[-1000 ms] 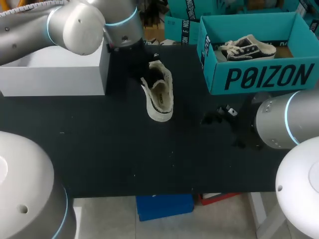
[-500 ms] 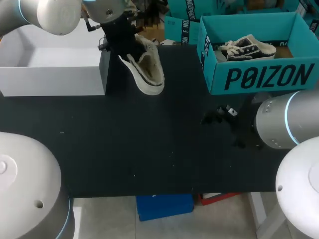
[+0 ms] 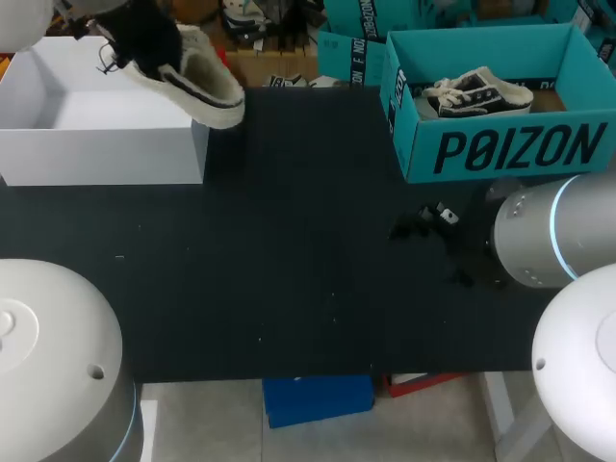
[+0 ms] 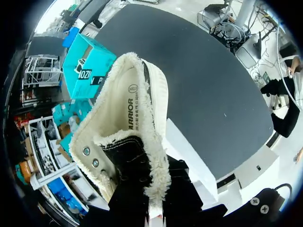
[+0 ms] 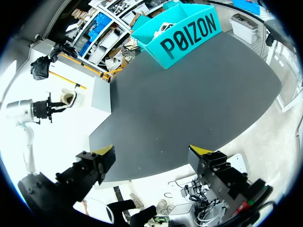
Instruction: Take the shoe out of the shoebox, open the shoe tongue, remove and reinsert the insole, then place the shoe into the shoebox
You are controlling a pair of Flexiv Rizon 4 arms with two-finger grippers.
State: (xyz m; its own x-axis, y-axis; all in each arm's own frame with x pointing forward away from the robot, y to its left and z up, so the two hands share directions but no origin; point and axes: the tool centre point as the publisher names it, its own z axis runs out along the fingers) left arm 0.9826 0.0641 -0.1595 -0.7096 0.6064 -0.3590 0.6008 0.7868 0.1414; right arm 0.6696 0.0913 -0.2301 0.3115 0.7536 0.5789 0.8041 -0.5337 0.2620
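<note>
Fleecy shoe point(image 3: 197, 82) held over the white shoebox point(image 3: 96, 144)
The left hand point(image 3: 144, 43) grips the cream, fuzzy-lined shoe above the shoebox's corner; the right hand point(image 5: 151, 158), released, hangs over the matte tabletop point(image 3: 289, 260), well apart from the shoebox

Yellow tips of the left gripper point(image 3: 146, 46): we can't see them. In wrist view the cream fleece-lined shoe point(image 4: 130, 113) covers them, & head view's top edge cuts off its arm. White open cardboard box point(image 3: 96, 149) runs off that view's left edge. In right wrist view the shoe's too small for detail.
</note>
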